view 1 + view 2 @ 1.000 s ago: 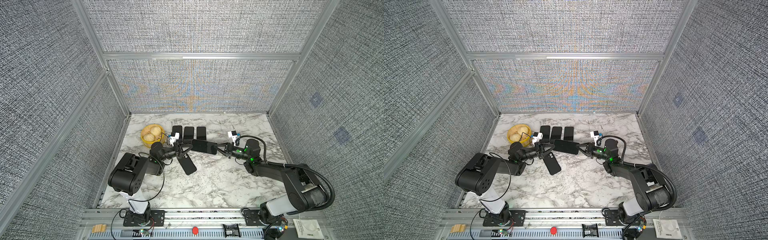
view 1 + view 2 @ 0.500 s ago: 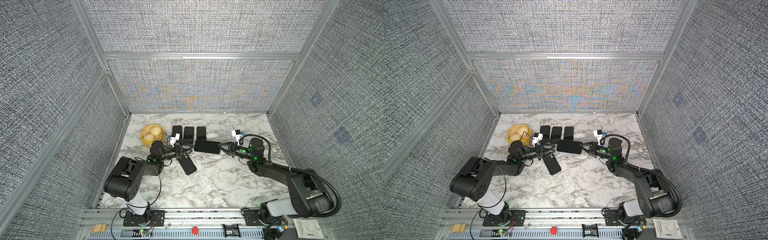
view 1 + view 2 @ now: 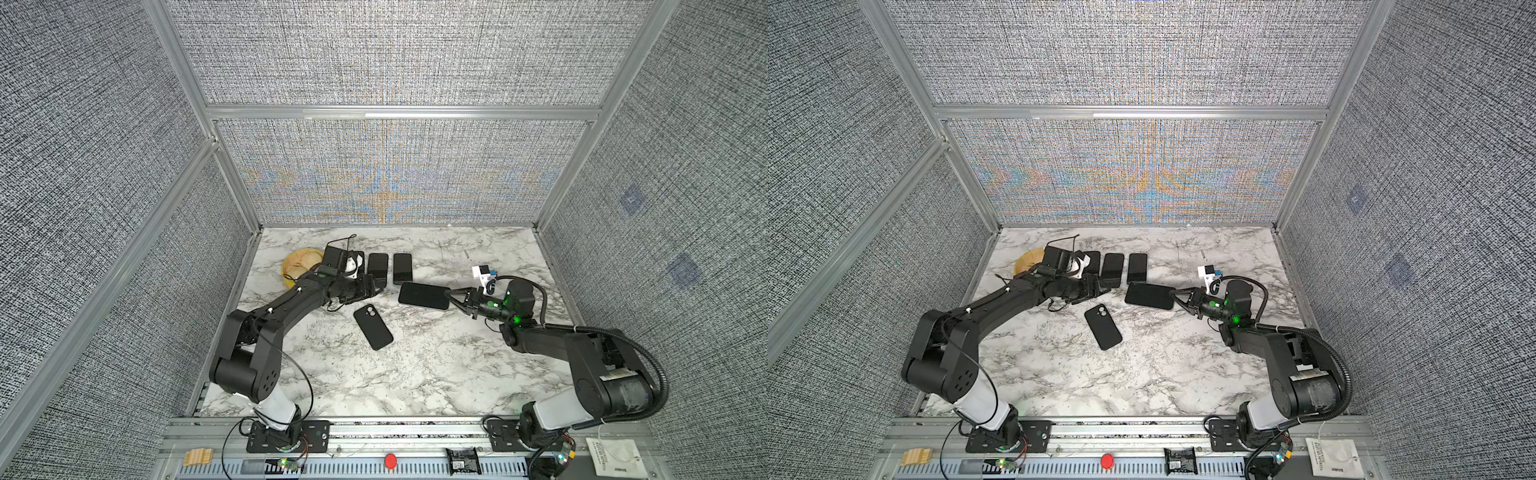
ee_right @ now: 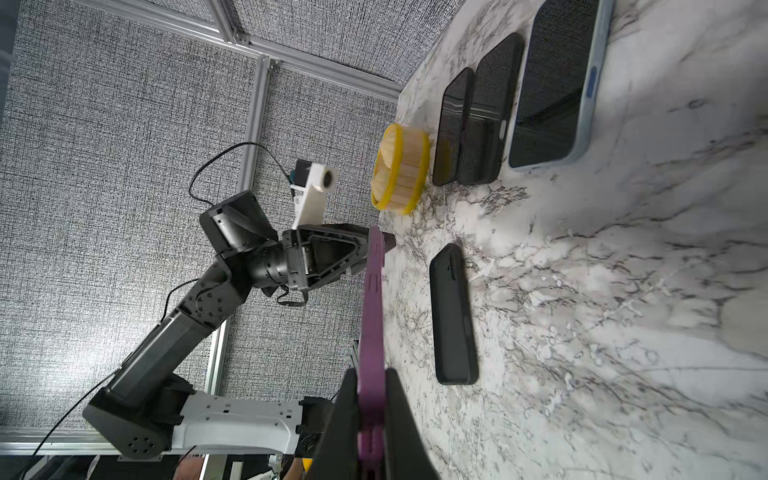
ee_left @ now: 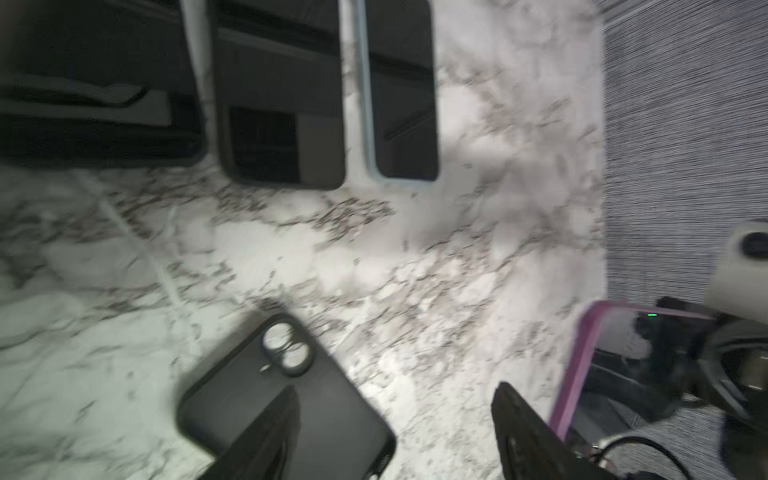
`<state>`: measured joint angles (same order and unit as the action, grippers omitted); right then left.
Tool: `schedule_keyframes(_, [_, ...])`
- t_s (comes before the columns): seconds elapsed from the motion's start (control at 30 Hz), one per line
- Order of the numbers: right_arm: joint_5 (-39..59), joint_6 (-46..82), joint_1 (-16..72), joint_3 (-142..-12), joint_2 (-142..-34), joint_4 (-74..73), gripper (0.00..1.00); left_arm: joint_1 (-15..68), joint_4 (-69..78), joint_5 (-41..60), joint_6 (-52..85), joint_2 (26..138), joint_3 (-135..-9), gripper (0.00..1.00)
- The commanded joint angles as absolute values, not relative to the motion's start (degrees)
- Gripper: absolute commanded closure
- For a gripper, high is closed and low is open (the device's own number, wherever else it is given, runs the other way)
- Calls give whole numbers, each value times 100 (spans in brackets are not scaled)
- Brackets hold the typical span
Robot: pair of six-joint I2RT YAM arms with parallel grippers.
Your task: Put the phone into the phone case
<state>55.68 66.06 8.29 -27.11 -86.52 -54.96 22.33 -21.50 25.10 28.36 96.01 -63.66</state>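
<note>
The left gripper (image 3: 379,286) lets go of the phone (image 3: 424,295) — its jaws now stand apart, clear of it. The right gripper (image 3: 451,297), alone in holding it, carries it farther right of the phone case (image 3: 373,326).

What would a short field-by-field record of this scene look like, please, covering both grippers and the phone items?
left gripper: open, nothing between its fingers
right gripper: shut on one end of the pink-edged phone, held off the table
black phone case: flat on the table between the arms, touched by neither gripper
row of phones: three side by side at the back
yellow bowl: beside that row, near the left arm
task state: phone not yet in the case
</note>
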Motion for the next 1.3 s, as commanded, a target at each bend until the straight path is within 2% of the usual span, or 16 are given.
schedule_keyframes(0.0, [5778, 6597, 809, -2715, -8646, -5884, 97, 2375, -3365, 1407, 2166, 9844, -6662, 26])
schedule_keyframes(0.13, [5810, 6344, 804, -2754, -8565, -5470, 97, 2628, -3780, 653, 1877, 10233, -7046, 25])
schedule_keyframes(0.3, [5819, 5879, 802, -2912, -8337, -4509, 97, 2812, -4056, 339, 1675, 10741, -7596, 25])
schedule_keyframes(0.6, [5536, 4632, 806, -3182, -7541, -2419, 96, 2856, -4153, 243, 1521, 11258, -7997, 29])
schedule_keyframes(0.8, [5491, 4406, 803, -3241, -7529, -2047, 97, 2850, -4085, 325, 1546, 11225, -7835, 32])
schedule_keyframes(0.97, [5428, 4423, 866, -3224, -7620, -2081, 97, 2856, -4043, 220, 1623, 11210, -7692, 41])
schedule_keyframes(1.2, [5335, 4381, 1027, -3309, -7647, -1965, 97, 2849, -4061, 218, 1669, 11251, -7719, 61])
schedule_keyframes(1.27, [5298, 4366, 1067, -3350, -7660, -1931, 97, 2852, -4035, 213, 1662, 11185, -7659, 63])
